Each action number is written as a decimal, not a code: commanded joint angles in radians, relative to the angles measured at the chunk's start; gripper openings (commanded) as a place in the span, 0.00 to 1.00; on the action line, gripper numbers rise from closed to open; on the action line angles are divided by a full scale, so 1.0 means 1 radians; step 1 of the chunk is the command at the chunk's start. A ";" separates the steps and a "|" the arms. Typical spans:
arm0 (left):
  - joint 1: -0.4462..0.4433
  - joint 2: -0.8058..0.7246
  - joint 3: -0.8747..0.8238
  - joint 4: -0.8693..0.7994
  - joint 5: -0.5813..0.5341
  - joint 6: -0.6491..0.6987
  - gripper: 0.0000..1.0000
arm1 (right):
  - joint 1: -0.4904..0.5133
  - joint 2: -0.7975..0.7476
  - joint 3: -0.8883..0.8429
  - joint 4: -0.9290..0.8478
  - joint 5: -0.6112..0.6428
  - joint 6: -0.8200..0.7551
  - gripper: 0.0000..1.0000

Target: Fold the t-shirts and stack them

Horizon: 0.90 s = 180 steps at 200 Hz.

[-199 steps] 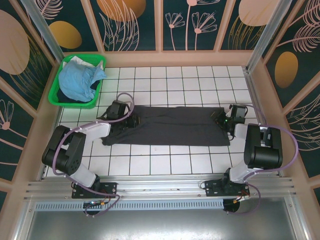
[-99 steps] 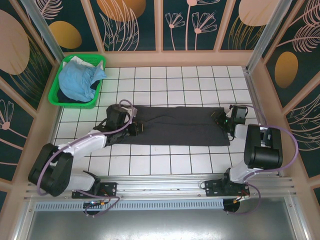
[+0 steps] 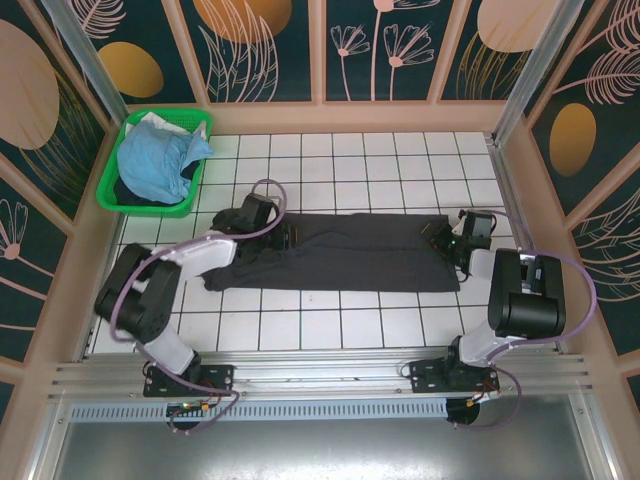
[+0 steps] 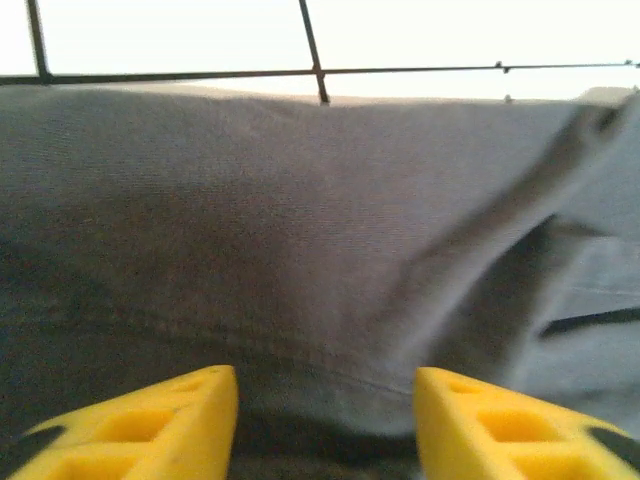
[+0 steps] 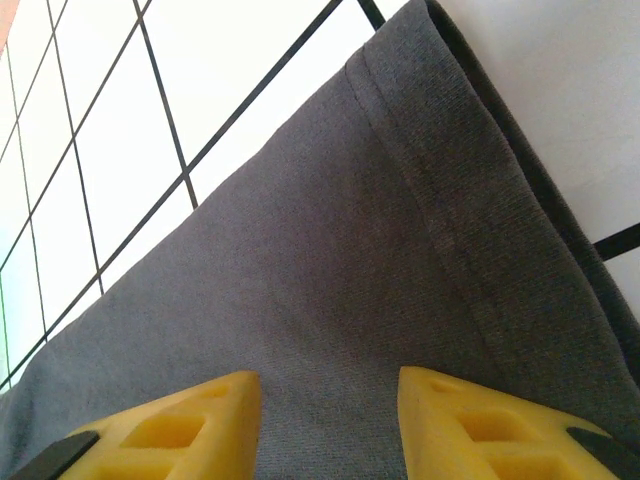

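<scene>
Your left jaws stand apart with nothing pinched between their yellow fingers (image 4: 150, 420). They hover low over the left end of the dark t-shirt (image 3: 350, 250), where a loose ridge of cloth rises just ahead of them. Your right jaws are parted too, by about as much. Their fingers (image 5: 480, 420) sit over flat cloth at the hemmed right end, and nothing is bunched between them either.

The dark t-shirt lies as a long band across the middle of the counter (image 3: 330, 160), running from near the left edge to near the right edge. It looks narrowed lengthwise, so I judge the first folds done, with the crosswise folds left to do.

The light blue t-shirt (image 3: 155, 160) sits crumpled in the green basket (image 3: 150, 208) at the far left corner, not yet folded. Nothing is stacked, so I judge well under half the job done.

The left end of the band is rumpled and partly covered by the left arm (image 3: 190, 255), so you cannot make out the sleeves or the collar there. Something dark shows under the blue t-shirt in the basket; I cannot tell what it is. Both wrist views cut off the fingers at the bottom edge.
</scene>
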 commanded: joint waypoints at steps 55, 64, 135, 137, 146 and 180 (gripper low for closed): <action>-0.004 -0.171 -0.105 -0.061 0.062 -0.041 0.05 | -0.012 -0.023 -0.025 0.018 -0.036 0.009 0.42; -0.007 -0.202 -0.127 -0.062 0.077 -0.050 0.01 | -0.013 -0.021 -0.028 0.025 -0.041 0.012 0.41; -0.020 -0.377 -0.271 -0.017 0.048 -0.141 0.38 | -0.013 -0.025 -0.036 0.035 -0.067 0.012 0.42; -0.021 -0.373 -0.270 -0.016 0.044 -0.141 0.38 | -0.013 -0.025 -0.036 0.036 -0.068 0.012 0.42; -0.021 -0.341 -0.262 -0.003 0.045 -0.137 0.40 | -0.013 -0.024 -0.037 0.038 -0.074 0.013 0.42; -0.021 -0.161 -0.185 0.028 0.063 -0.130 0.39 | -0.016 -0.036 -0.050 0.046 -0.087 0.012 0.42</action>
